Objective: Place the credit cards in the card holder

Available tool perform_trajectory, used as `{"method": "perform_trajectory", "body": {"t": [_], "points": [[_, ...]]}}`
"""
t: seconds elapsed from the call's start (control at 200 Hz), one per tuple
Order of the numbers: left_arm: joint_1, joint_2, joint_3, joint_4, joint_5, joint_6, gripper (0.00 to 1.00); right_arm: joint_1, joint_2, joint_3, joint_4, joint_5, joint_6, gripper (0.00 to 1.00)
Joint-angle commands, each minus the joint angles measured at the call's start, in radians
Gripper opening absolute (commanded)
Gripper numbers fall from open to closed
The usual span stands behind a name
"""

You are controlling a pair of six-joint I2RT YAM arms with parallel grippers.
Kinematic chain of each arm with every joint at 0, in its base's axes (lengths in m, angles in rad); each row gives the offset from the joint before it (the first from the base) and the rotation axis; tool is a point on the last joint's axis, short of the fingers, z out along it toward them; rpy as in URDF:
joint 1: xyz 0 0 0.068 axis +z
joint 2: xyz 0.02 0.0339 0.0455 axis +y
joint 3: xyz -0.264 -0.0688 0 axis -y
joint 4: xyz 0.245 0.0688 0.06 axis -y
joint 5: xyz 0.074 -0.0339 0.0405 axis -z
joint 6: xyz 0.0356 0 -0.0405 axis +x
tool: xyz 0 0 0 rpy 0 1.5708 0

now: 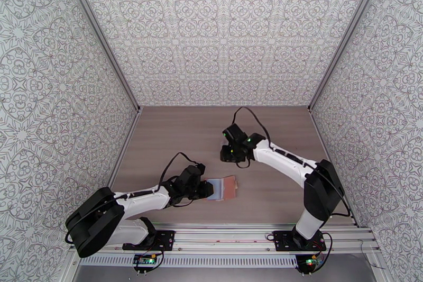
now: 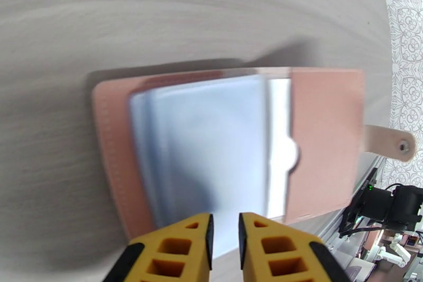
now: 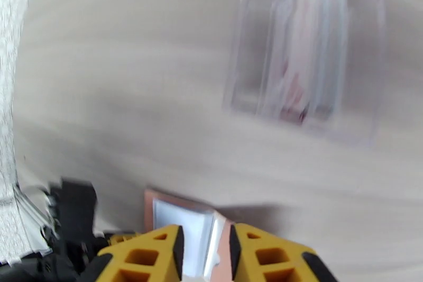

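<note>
From where I stand, the card holder [image 1: 224, 189] lies open on the wooden table [image 1: 174, 135], down at about six o'clock near the front edge. Its pink cover is spread flat and the blue-grey pockets [image 2: 211, 145] face up. The snap tab [image 2: 388, 143] sticks out at three o'clock in the left wrist view. The left gripper [image 2: 226, 235] sits at the holder's near edge, its fingers drawn close with only a slit between them. A pale pocket lip runs into that slit, but I cannot tell whether it is pinched.

The right gripper [image 3: 206, 246] hangs over the middle of the table, its fingers a narrow gap apart with nothing in them. Its view is smeared, and the clear plastic pouch [image 3: 365, 119] lies at one o'clock there. The credit cards [image 3: 299, 82] seem to be inside it, pale with a reddish streak. The holder's pockets look empty, so I judge the task barely begun.

The step in hand looks like fetching a card. I'd have the right arm come down at whichever end of the pouch is open and take a single card by one short edge. The left should steady the holder with a pocket mouth lifted. That way the card slides in flat rather than butting the leather and shoving the holder along.
</note>
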Motion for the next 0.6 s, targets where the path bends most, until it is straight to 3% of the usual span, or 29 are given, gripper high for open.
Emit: {"method": "perform_trajectory", "body": {"t": [0.0,0.395,0.595], "points": [[-0.016,-0.012,0.055,-0.04,-0.011,0.019,0.24,-0.04,0.053,0.088,-0.109,0.066,-0.057,0.34],[-0.006,0.005,0.051,-0.033,-0.002,0.022,0.24,-0.1,0.294,0.418,-0.29,0.116,-0.166,0.54],[0.009,0.004,0.04,-0.029,0.007,0.025,0.24,-0.109,0.4,0.537,-0.369,0.19,-0.184,0.57]]}}
